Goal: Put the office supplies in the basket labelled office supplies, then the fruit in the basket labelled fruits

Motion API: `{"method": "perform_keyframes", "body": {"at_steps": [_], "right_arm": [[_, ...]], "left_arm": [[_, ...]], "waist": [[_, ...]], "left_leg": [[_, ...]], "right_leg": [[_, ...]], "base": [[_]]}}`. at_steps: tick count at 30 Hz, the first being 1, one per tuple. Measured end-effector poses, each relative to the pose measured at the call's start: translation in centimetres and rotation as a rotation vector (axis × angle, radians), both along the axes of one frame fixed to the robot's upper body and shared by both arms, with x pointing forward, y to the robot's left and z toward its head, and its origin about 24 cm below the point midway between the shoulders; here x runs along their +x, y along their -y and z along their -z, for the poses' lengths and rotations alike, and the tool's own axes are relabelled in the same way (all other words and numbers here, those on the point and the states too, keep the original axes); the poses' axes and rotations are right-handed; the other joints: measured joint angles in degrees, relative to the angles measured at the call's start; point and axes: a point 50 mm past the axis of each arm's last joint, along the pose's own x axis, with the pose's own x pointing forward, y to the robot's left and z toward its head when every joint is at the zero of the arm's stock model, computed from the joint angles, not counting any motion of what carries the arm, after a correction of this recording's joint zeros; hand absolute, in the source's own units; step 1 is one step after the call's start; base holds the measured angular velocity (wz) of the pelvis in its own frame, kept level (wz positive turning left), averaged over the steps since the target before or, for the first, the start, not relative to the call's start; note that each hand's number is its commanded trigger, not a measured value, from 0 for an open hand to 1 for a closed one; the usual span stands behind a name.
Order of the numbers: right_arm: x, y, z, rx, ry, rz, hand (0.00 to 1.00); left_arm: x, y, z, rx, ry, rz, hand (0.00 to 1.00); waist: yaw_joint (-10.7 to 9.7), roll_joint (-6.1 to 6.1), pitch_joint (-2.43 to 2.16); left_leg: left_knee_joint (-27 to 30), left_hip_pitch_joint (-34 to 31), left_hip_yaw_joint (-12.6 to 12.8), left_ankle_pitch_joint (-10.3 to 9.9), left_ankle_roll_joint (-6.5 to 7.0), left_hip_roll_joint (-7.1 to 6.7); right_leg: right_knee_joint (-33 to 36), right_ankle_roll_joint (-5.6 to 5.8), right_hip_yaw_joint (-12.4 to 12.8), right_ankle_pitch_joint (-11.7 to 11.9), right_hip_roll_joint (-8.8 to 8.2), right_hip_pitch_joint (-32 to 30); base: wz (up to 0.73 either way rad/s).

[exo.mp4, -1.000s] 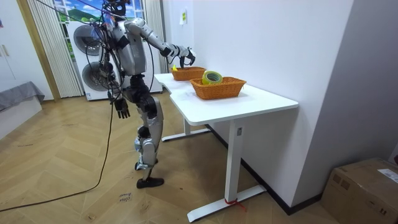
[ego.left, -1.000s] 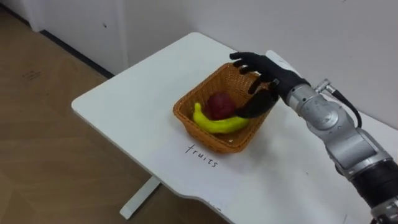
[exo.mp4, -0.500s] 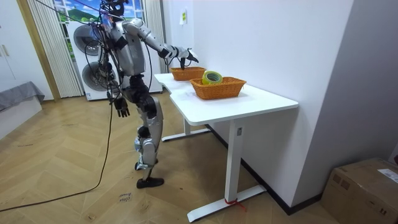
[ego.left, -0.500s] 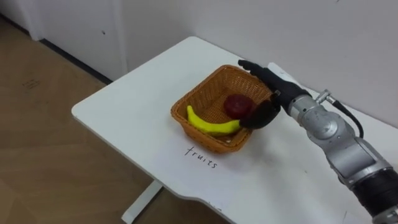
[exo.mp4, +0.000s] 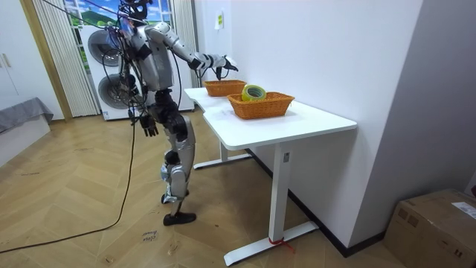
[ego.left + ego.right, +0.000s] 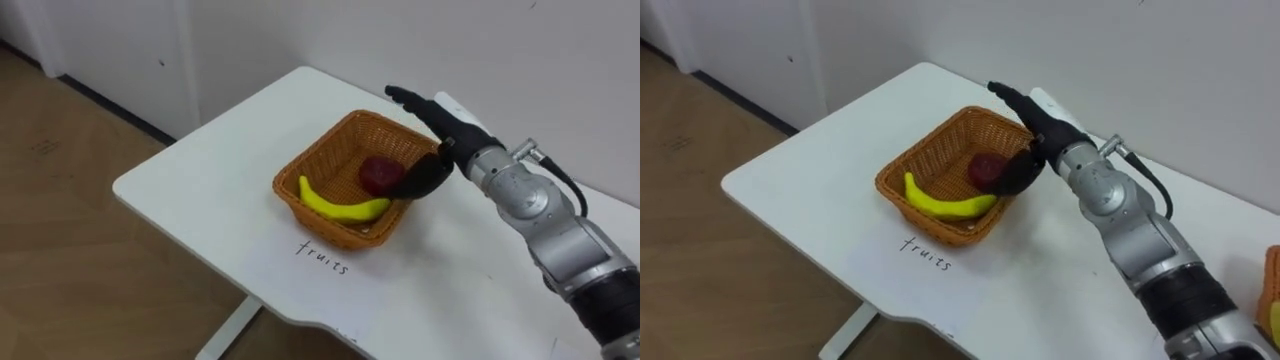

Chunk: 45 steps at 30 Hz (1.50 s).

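Seems past release, with right robot hand [image 6: 450, 137] spread empty over centre-frame fruit basket [image 6: 333, 158] holding banana [image 6: 340, 207] and apple [image 6: 378, 173]; next, lift clear of its rim.

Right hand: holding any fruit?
No, the right hand is open over the basket rim; the banana and red fruit lie inside.

right hand [image 6: 448, 128]: black, slim fingers | right forearm: silver metal in rounded segments, black cuff nearer the elbow | wrist: thin black cable looping from a small silver plug | torso: silver-grey | left hand [image 5: 149, 125]: black
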Motion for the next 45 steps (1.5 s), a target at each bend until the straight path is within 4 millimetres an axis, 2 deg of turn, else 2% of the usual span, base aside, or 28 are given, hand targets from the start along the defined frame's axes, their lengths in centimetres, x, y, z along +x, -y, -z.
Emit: {"method": "perform_keyframes", "body": {"at_steps": [4, 6, 9, 13, 15, 17, 18, 19, 20, 21, 22, 23, 24, 27, 28, 30, 36, 39, 41, 43, 45], "right_arm": [[0.2, 0.5, -2.2, 0.047, 0.102, 0.031, 0.0], [0.3, 0.9, -3.7, 0.105, 0.168, 0.052, 0.0], [0.3, 1.8, -5.4, 0.193, 0.26, 0.103, 0.0], [-0.4, 3.4, -6.7, 0.344, 0.319, 0.173, 0.0], [-0.6, 4.5, -7.3, 0.445, 0.347, 0.234, 0.0], [-0.6, 5.1, -7.7, 0.487, 0.374, 0.268, 0.0], [-0.7, 5.4, -7.9, 0.509, 0.387, 0.286, 0.0], [-0.7, 5.6, -8.0, 0.515, 0.392, 0.294, 0.0], [-0.8, 6.0, -8.2, 0.525, 0.408, 0.312, 0.0], [-1.0, 6.5, -8.6, 0.543, 0.43, 0.332, 0.0], [-1.2, 6.9, -8.8, 0.554, 0.445, 0.346, 0.0], [-1.6, 7.5, -9.4, 0.586, 0.478, 0.366, 0.0], [-1.8, 8.0, -9.9, 0.621, 0.505, 0.393, 0.0], [-2.4, 9.6, -10.1, 0.701, 0.53, 0.467, 0.0], [-2.7, 10.3, -10.0, 0.717, 0.535, 0.498, 0.0], [-3.2, 11.2, -9.9, 0.758, 0.548, 0.55, 0.0], [-5.1, 13.3, -9.6, 0.781, 0.623, 0.669, 0.0], [-6.0, 14.5, -9.7, 0.79, 0.665, 0.736, 0.0], [-7.2, 15.8, -9.2, 0.79, 0.705, 0.828, 0.0], [-8.0, 16.5, -8.7, 0.783, 0.711, 0.886, 0.0], [-9.1, 17.5, -8.0, 0.768, 0.715, 0.947, 0.0]], "left_arm": [[0.3, 0.0, 0.0, -0.001, 0.007, 0.003, 0.0], [0.4, 0.0, 0.0, -0.001, 0.014, 0.005, 0.0], [0.3, 0.0, 0.1, 0.005, 0.016, 0.005, 0.0], [0.1, -0.1, 0.0, 0.022, 0.014, 0.016, 0.0], [0.2, 0.2, 0.1, 0.014, 0.016, 0.018, 0.0], [0.2, 0.3, 0.2, 0.008, 0.023, 0.021, 0.0], [0.3, 0.3, 0.1, 0.01, 0.026, 0.022, 0.0], [0.3, 0.3, 0.1, 0.013, 0.023, 0.028, 0.0], [0.3, 0.2, 0.1, 0.022, 0.018, 0.042, 0.0], [0.4, 0.0, 0.0, 0.035, 0.016, 0.056, 0.0], [0.4, 0.0, 0.0, 0.038, 0.018, 0.056, 0.0], [0.3, -0.1, 0.0, 0.045, 0.021, 0.05, 0.0], [0.3, -0.1, 0.0, 0.053, 0.023, 0.048, 0.0], [0.5, -0.1, 0.0, 0.069, 0.035, 0.047, 0.0], [0.5, -0.1, 0.0, 0.076, 0.04, 0.046, 0.0], [0.7, -0.1, -0.1, 0.092, 0.054, 0.048, 0.0], [0.8, 0.1, 0.0, 0.116, 0.072, 0.046, 0.0], [0.7, 0.7, 0.2, 0.105, 0.074, 0.04, 0.0], [0.6, 0.8, 0.2, 0.106, 0.08, 0.04, 0.0], [0.5, 0.7, 0.2, 0.117, 0.08, 0.037, 0.0], [0.6, 0.7, 0.2, 0.12, 0.087, 0.038, 0.0]], "waist": [[-1.3, 0.01, -0.07], [-2.7, 0.03, -0.18], [-4.5, 0.17, -0.1], [-6.5, 0.43, -0.17], [-7.9, 1.3, -0.41], [-8.4, 1.97, -0.6], [-9.2, 2.44, -0.46], [-9.5, 2.65, -0.48], [-10.7, 2.86, -0.54], [-11.6, 2.87, -0.53], [-11.7, 2.82, -0.85], [-12.0, 2.75, -0.94], [-12.6, 2.43, -0.72], [-14.0, 1.54, -0.66], [-14.3, 1.13, -0.88], [-15.4, 0.63, -0.85], [-17.7, 1.1, -0.68], [-18.8, 1.64, -0.52], [-19.1, 1.82, -0.24], [-19.3, 1.91, -0.23], [-20.5, 1.8, -0.29]], "left_leg": [[0.0, -0.6, 1.4, -0.2, 0.29, 0.22], [0.0, -0.5, 2.3, -0.4, 0.57, 0.41], [-0.6, 0.0, 2.8, -0.5, 0.64, 0.67], [-0.7, 0.5, 4.0, -0.9, 0.58, 0.82], [-0.5, 0.9, 4.8, -1.0, 0.55, 1.03], [-1.0, 1.8, 6.1, -1.0, 0.56, 1.36], [-1.7, 2.4, 6.9, -1.0, 0.53, 1.74], [-1.9, 2.6, 7.2, -1.0, 0.53, 1.78], [-1.9, 2.7, 7.4, -1.0, 0.52, 1.81], [-2.1, 2.7, 7.7, -1.0, 0.5, 1.89], [-2.2, 2.7, 8.1, -1.0, 0.48, 2.02], [-2.5, 2.6, 9.1, -0.9, 0.37, 2.67], [-2.6, 2.6, 9.8, -1.0, 0.24, 2.82], [-2.6, 2.6, 10.5, -1.1, -0.04, 3.07], [-2.6, 2.7, 10.9, -1.3, -0.21, 3.27], [-2.7, 3.3, 12.0, -1.6, -0.68, 4.0], [-2.5, 3.5, 15.2, -2.3, -1.57, 5.83], [-2.7, 3.5, 16.5, -2.4, -1.66, 6.19], [-2.8, 3.8, 17.6, -2.3, -1.82, 6.43], [-3.8, 4.5, 19.0, -2.2, -2.1, 6.7], [-4.0, 4.4, 19.6, -2.2, -2.26, 6.86]], "right_leg": [[0.2, 0.07, 1.8, 0.1, 0.08, -1.1], [0.6, 0.22, 2.9, 0.2, 0.04, -1.5], [1.0, 0.34, 4.0, 0.3, -0.05, -1.8], [0.8, 0.31, 5.2, 0.3, 0.35, -1.8], [0.8, 0.26, 6.0, 0.4, 0.46, -1.8], [0.8, 0.14, 7.1, 0.5, 0.59, -1.7], [0.8, 0.09, 7.9, 0.6, 0.71, -1.7], [0.8, 0.06, 8.2, 0.6, 0.77, -1.7], [0.9, 0.04, 8.3, 0.6, 0.79, -1.8], [0.9, 0.04, 8.4, 0.6, 0.84, -2.3], [1.0, -0.01, 8.8, 0.6, 0.91, -2.9], [0.9, -0.33, 9.9, 0.9, 1.21, -3.6], [0.8, -0.54, 10.0, 1.2, 1.44, -3.8], [0.7, -0.73, 10.7, 1.3, 1.89, -3.7], [0.7, -0.77, 11.4, 1.3, 2.16, -3.7], [0.1, -1.22, 12.6, 1.6, 2.95, -3.6], [-0.3, -2.09, 15.4, 2.3, 4.57, -4.8], [-0.1, -2.27, 16.5, 2.4, 4.88, -5.4], [0.0, -2.43, 17.8, 2.5, 5.21, -6.0], [0.1, -2.6, 18.9, 2.6, 5.57, -6.4], [0.0, -2.68, 19.5, 2.5, 5.83, -7.3]], "base": [[-0.19], [-0.17], [-0.13], [-0.16], [-0.18], [-0.34], [-0.35], [-0.23], [-0.13], [-0.12], [-0.27], [-0.39], [-0.37], [-0.19], [-0.24], [-0.33], [-0.27], [-0.27], [-0.33], [-0.34], [-0.2]]}}
